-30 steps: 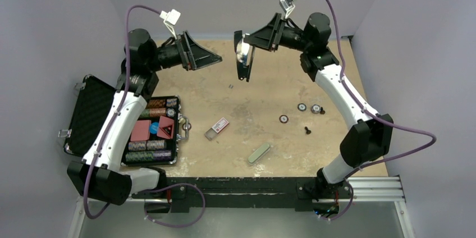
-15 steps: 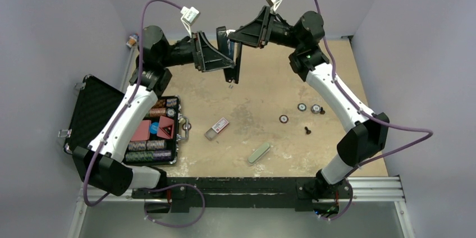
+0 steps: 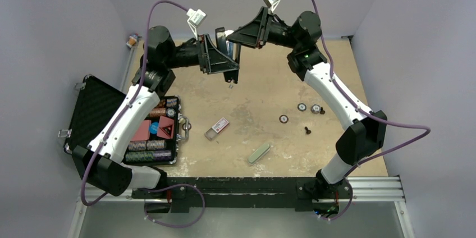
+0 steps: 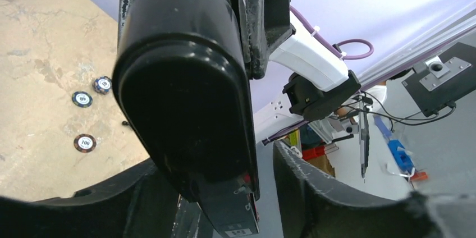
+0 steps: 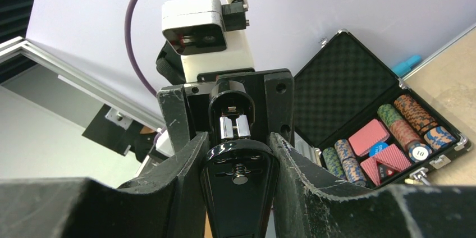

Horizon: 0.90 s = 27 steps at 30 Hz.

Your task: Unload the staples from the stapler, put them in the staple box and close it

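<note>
Even soft light, faint shadows, top view sharp, wrist views warped (edges bent), close stapler (image 4: 185,97) slightly soft

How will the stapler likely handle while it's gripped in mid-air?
The stapler has a glossy, rounded shell, so it may slip or twist in the right hand, which clamps its sides. It looks like rigid hard plastic, so it should not flex under the squeeze. Held well above the table, it would probably bounce or skid if it were dropped.
</note>
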Tool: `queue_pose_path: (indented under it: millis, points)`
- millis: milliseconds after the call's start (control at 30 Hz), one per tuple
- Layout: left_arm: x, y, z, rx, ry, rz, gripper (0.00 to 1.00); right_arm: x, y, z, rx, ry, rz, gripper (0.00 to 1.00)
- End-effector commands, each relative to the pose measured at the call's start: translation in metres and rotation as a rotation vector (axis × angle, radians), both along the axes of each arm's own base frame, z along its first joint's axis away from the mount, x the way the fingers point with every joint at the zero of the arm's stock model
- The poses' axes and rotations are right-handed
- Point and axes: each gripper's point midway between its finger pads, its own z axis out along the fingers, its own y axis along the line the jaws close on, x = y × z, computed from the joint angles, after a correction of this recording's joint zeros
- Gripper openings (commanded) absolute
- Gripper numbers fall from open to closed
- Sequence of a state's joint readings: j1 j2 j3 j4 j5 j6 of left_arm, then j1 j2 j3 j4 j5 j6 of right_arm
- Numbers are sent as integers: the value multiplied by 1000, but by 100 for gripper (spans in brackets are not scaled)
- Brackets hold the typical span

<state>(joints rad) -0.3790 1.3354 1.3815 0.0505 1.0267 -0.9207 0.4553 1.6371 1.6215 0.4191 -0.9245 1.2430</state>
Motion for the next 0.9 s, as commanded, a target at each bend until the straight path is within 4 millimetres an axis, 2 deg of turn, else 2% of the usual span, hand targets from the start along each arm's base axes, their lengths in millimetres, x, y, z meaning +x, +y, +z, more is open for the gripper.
queue_pose_path:
  millis: [0,133,200,333,500,600,733,800,833,867]
  points:
    - [1,-1,19,-11,-88,26,58,-13,-5,36,69,-80,-14,0]
    - [3,-2,18,1,-80,31,40,-14,-5,36,69,-80,-13,0]
    - [4,-2,18,1,-79,33,38,-14,-5,36,68,-83,-14,0]
    - [4,-4,13,13,-50,33,42,-14,-5,34,65,-85,-17,0]
    - [5,-4,9,23,-30,35,56,-11,-4,28,48,-81,-26,0]
    - [5,-4,9,27,-28,43,56,-10,-3,26,40,-79,-28,0]
    - [8,-3,7,32,-23,56,37,-9,-3,24,33,-77,-30,0]
    - [9,-4,6,35,-18,58,16,-9,-2,22,28,-75,-32,0]
    - [11,-4,3,45,-6,64,3,-8,-2,21,25,-73,-32,0]
    - [12,-4,1,55,2,70,0,-8,-2,20,24,-75,-31,0]
